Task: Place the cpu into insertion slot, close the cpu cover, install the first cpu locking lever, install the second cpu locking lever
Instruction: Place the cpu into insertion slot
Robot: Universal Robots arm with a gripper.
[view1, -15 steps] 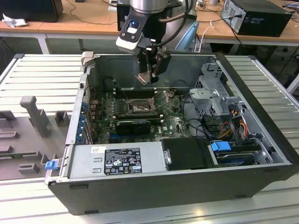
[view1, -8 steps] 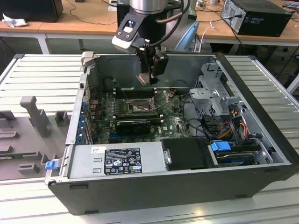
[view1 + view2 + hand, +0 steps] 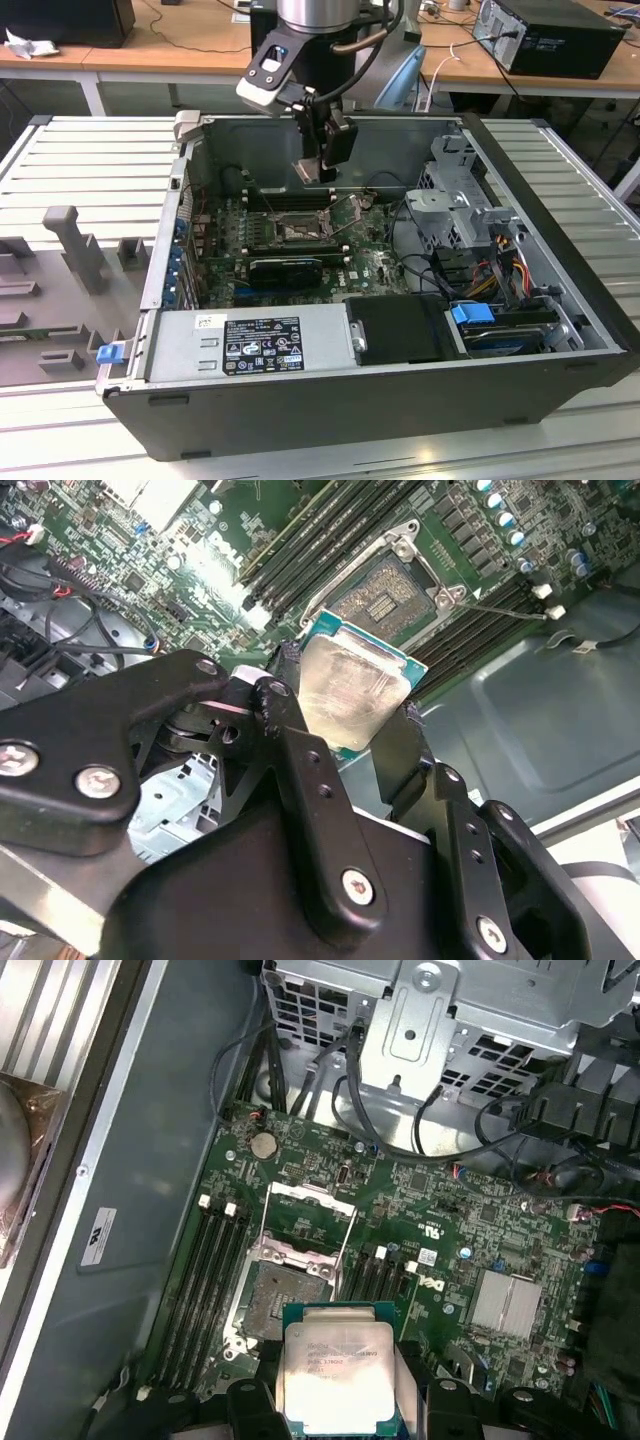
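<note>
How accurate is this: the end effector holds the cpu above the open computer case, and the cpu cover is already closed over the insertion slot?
One error: the cpu cover is not closed. The first wrist view shows it swung open, the insertion slot bare. The end effector does hold the cpu above the computer case.

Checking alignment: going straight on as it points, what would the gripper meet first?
The gripper holds the cpu, which would likely touch the insertion slot or memory slots beside it; depth unclear.
</note>
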